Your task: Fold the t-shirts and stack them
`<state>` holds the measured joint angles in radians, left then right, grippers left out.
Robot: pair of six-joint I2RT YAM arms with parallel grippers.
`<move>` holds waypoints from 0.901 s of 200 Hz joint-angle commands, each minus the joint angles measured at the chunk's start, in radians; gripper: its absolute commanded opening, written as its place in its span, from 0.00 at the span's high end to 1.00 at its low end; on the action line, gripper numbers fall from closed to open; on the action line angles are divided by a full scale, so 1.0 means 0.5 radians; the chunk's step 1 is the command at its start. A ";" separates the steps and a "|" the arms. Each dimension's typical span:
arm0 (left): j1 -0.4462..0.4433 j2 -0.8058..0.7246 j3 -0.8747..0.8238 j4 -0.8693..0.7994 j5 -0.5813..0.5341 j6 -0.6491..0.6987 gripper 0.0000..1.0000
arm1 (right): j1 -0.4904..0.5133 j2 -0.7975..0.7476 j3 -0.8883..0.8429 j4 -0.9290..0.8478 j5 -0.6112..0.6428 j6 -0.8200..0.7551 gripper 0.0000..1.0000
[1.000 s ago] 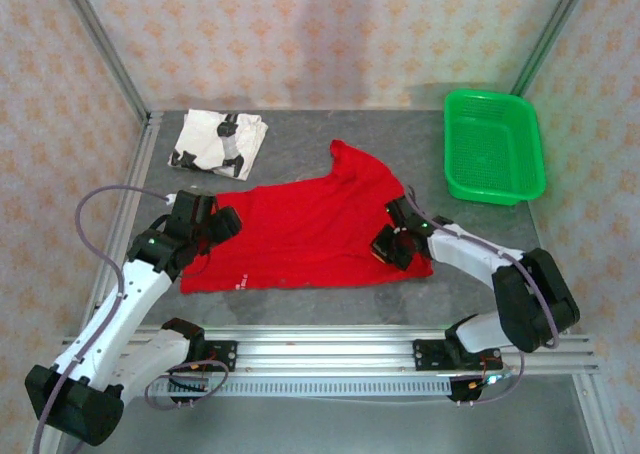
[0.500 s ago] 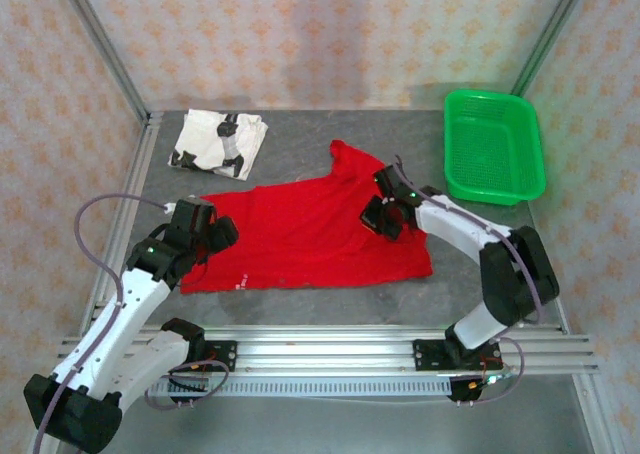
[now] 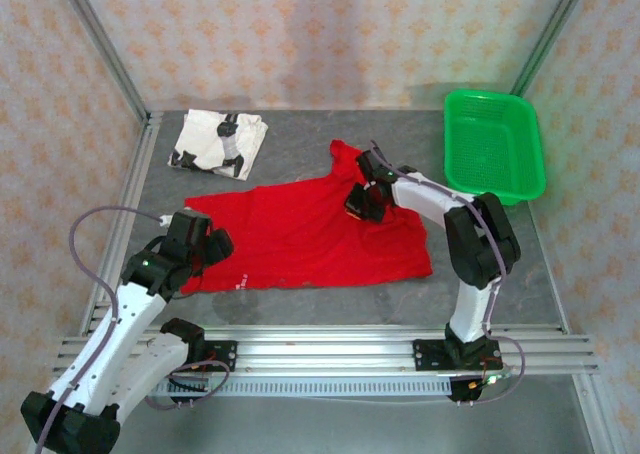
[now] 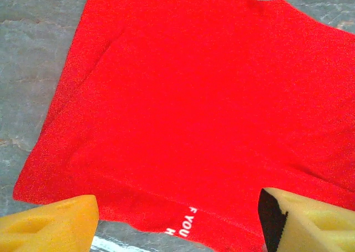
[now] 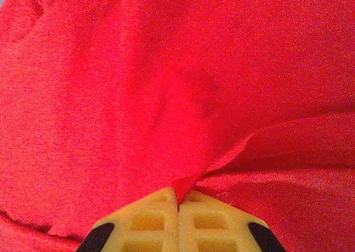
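The red t-shirt (image 3: 300,234) lies spread across the middle of the grey table, with small white lettering at its near hem (image 4: 186,221). My right gripper (image 3: 357,202) is shut on a fold of the red t-shirt's hemmed edge (image 5: 191,182), pinched between its yellow fingers over the shirt's far right part. My left gripper (image 3: 205,251) hovers open at the shirt's near left corner, its yellow fingers (image 4: 52,227) standing wide apart with nothing between them. The white t-shirt with black markings (image 3: 220,142) sits folded at the table's far left.
A green plastic basket (image 3: 494,146) stands at the far right corner. Metal frame posts and patterned walls close in the table. A rail (image 3: 330,352) runs along the near edge by the arm bases.
My right gripper has carried the pinched edge of the red shirt away and leftward, toward the far sleeve. My left gripper has drawn back toward the near left corner, still open.
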<state>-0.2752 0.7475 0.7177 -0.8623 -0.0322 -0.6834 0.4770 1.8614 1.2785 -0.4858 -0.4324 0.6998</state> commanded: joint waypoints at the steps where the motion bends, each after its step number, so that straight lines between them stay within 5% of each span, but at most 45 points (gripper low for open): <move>1: -0.004 -0.062 -0.051 -0.108 -0.077 -0.053 0.23 | 0.011 0.078 0.099 -0.054 -0.055 -0.105 1.00; 130: -0.005 -0.071 -0.111 -0.171 -0.148 -0.218 0.24 | 0.099 0.378 0.409 -0.175 -0.255 -0.382 0.85; 156: -0.002 -0.065 -0.129 -0.163 -0.151 -0.224 0.24 | 0.098 0.381 0.430 -0.222 -0.199 -0.406 0.75; 180: -0.003 -0.048 -0.148 -0.140 -0.138 -0.222 0.24 | 0.098 0.178 0.341 -0.100 -0.106 -0.398 0.50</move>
<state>-0.2752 0.7162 0.6617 -0.9096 -0.0620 -0.7776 0.5240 2.0434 1.4631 -0.5568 -0.5400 0.5213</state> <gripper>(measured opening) 0.760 0.421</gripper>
